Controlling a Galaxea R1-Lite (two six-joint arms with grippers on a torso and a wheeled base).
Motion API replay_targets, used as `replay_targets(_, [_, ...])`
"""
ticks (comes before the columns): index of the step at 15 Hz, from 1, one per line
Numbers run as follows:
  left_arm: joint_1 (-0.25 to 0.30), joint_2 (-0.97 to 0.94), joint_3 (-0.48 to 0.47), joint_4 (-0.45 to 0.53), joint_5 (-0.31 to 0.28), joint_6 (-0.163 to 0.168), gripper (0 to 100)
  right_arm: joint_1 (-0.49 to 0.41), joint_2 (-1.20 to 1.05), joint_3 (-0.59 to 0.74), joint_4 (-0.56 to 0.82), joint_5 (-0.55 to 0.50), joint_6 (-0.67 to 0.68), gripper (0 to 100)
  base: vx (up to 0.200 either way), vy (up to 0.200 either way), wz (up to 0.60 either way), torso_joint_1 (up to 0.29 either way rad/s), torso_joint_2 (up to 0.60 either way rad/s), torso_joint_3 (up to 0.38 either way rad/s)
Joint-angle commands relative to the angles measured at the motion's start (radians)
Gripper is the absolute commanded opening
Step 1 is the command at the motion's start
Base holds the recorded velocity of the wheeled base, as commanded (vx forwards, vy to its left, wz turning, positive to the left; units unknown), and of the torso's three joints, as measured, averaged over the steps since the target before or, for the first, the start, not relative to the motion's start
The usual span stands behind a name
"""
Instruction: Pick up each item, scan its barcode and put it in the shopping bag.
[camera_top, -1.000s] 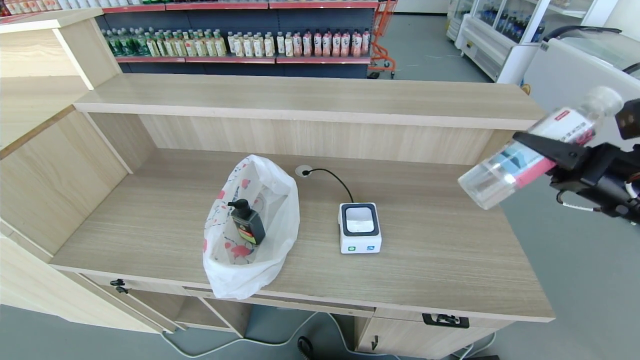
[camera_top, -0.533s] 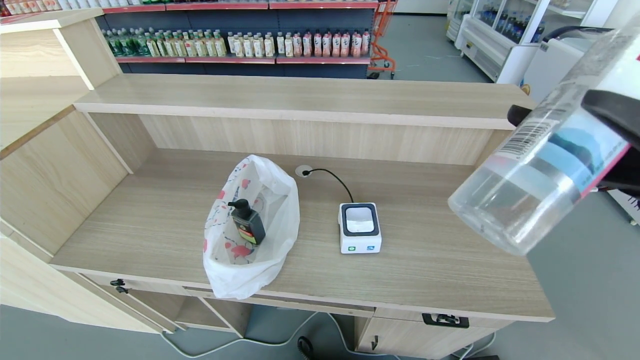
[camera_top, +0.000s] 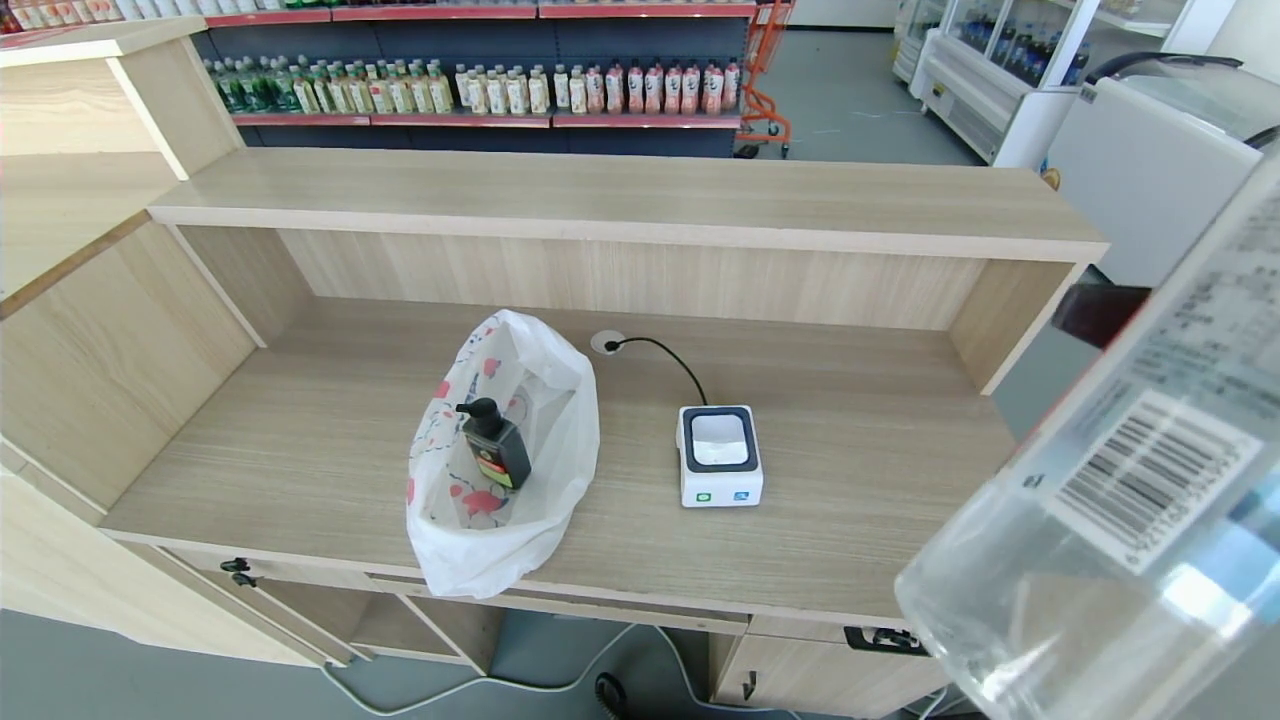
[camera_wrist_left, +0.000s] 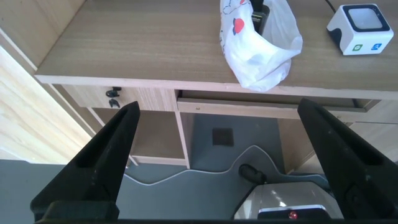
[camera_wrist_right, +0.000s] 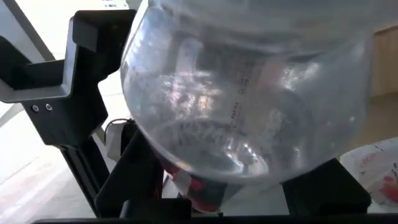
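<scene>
A clear water bottle looms at the right of the head view, tilted, its barcode facing the camera. My right gripper is shut on the bottle around its red label; one dark finger shows beside it. The white shopping bag stands open on the counter with a black pump bottle inside. The white barcode scanner sits to the bag's right. My left gripper is open and holds nothing, high in front of the counter's edge, with the bag and scanner beyond.
The wooden counter has a raised back ledge and side walls. A black cable runs from the scanner to a hole in the counter. Drawers and cables lie below the front edge.
My right arm has swung the bottle up and much closer to the head camera, so it now looks far larger and its barcode shows. The bag and scanner have not moved.
</scene>
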Motion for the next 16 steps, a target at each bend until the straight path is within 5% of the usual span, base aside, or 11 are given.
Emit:
replay_targets(1, [0.0,0.0,0.0,0.0,0.0,0.0,100,0.011,0.037,-0.011,0.0,0.03,-0.071,0,0.0,0.0,0.0,0.0,0.0,0.0])
replay_targets(6, [0.0,0.0,0.0,0.0,0.0,0.0,100,-0.068,0.038,-0.07,0.0,0.026,-0.243,0,0.0,0.0,0.0,0.0,0.0,0.0])
replay_targets(16, [0.0,0.0,0.0,0.0,0.0,0.0,100,-0.095,0.015,-0.122,0.0,0.026,-0.289,0,0.0,0.0,0.0,0.0,0.0,0.0])
